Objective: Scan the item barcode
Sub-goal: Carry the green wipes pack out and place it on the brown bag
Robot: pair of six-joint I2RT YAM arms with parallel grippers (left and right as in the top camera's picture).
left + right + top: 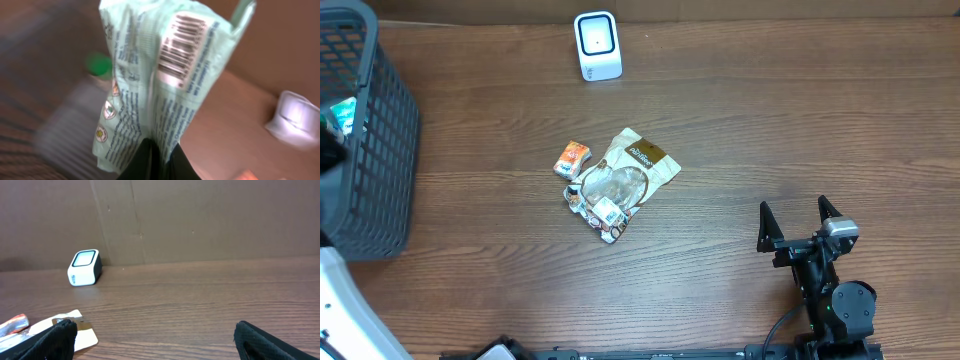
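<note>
Pale green packet pinched at its lower edge by the left gripper, whose dark fingers are pressed together on the film, the pack standing up from them with its barcode on the upper panel facing the wrist camera. The packet is off the desk, at the left edge by the grey basket. The creased, folded film suggests a light, soft and fairly slippery pack that will flop and curl. A hold low on the seam, as here, keeps the code uncovered, though the top may sag and bend the printed bars. The right gripper rests near the near right corner of the desk, its jaws spread wide and holding nothing. The white scanner stands at the far edge, left of centre, its window facing out over the desk. A brown-and-white pouch and a small orange packet lie just beside each other mid-desk. The surface is dark wood grain, flat, and a plain brown board backs the far edge.
</note>
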